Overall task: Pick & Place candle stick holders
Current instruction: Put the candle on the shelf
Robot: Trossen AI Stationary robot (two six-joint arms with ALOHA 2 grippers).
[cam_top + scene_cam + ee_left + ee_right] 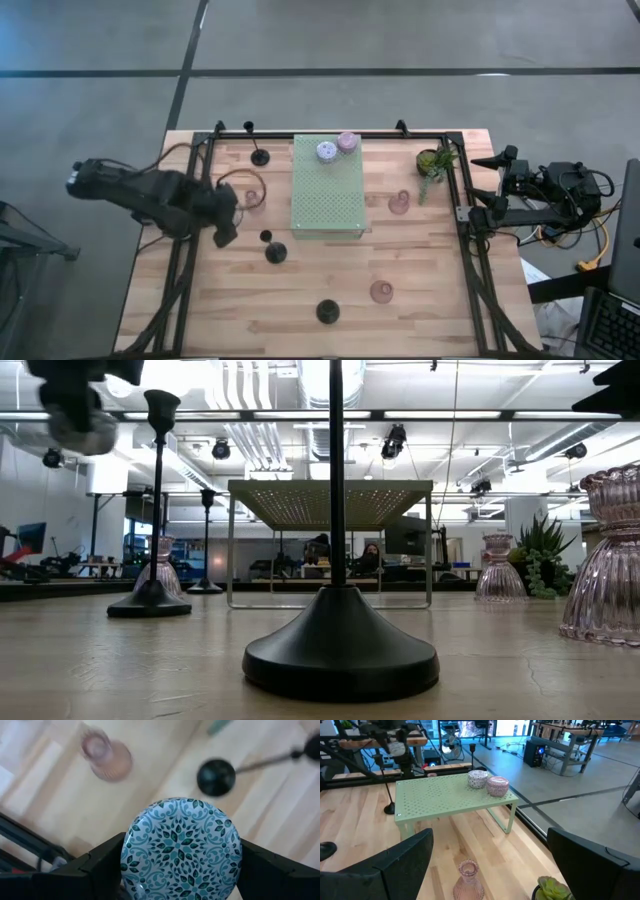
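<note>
My left gripper [225, 215] is over the table's left part, shut on a round blue-and-white patterned holder [182, 850]. The low view shows it high above the table [75, 415]. My right gripper [487, 847] waits open and empty at the table's right edge [485, 185]. A lilac round holder [326, 151] and a pink one [347, 141] sit on the pale green perforated stand [327, 195]. Black thin-stemmed holders [275, 252] [328, 311] [260, 157] and pink glass holders [253, 198] [399, 204] [381, 291] stand on the wooden table. My left gripper pinches the round holder between its two fingers [102, 862], on two opposite sides of its rim [129, 852]. Its patterned round face is turned to the wrist camera. The holder is lifted clear of the table.
A small green potted plant [434, 163] stands at the far right. A black metal frame [465, 215] runs along the table's left, far and right sides. The pink glass holder [106, 755] and a black holder [216, 777] stand on the table to the right of my left gripper.
</note>
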